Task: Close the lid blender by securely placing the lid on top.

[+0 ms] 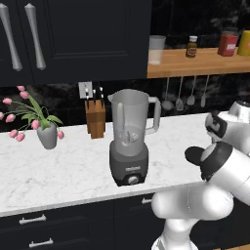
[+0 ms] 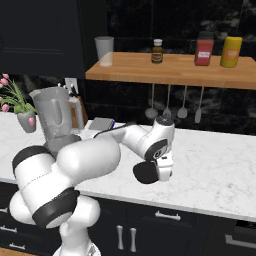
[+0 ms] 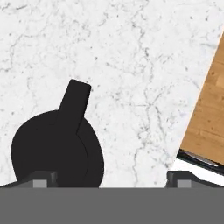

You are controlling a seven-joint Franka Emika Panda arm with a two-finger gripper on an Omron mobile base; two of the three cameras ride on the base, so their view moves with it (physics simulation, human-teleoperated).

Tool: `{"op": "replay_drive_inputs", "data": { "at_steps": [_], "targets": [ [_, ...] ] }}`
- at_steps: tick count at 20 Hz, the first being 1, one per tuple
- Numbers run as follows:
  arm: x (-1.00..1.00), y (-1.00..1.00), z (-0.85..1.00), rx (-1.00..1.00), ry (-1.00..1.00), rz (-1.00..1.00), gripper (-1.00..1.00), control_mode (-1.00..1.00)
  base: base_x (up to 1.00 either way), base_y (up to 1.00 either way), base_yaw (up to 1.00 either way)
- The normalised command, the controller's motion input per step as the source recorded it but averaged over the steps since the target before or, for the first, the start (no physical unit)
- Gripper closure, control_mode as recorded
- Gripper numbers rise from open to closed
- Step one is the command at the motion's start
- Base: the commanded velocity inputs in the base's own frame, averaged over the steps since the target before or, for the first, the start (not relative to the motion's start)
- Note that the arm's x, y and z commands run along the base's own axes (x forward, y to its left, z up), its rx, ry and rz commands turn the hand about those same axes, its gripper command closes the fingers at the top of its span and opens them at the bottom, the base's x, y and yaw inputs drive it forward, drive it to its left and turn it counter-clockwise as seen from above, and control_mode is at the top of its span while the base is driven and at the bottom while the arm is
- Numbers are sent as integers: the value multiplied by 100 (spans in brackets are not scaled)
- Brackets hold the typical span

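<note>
**Lid on the counter, jar open**

You see the gripper hanging above the lid, jaws spread wide and holding nothing, probably to come down on it. The lid lies flat on the marble counter: a matte black disc. The blender stands well apart, its jar uncovered.

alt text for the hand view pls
A flat black lid with a short tab lies on a white marble counter, just ahead of the gripper, whose two dark fingertips stand wide apart. Wood floor shows at the right edge.
</note>
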Motion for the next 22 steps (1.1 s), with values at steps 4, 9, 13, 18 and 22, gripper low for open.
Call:
{"op": "replay_drive_inputs", "data": {
  "at_steps": [4,9,13,18,22],
  "targets": [
    [41,-10,-42,3,0,-2,-100,-100,0,0,0],
    [28,-10,-40,1,0,-2,-100,-100,0,0,0],
    [29,-2,-27,0,0,-2,-100,-100,0,0,0],
    [17,0,-17,0,0,-2,-100,-100,0,0,0],
    [1,-5,-23,0,0,0,-100,-100,0,0,0]
  ]
}}
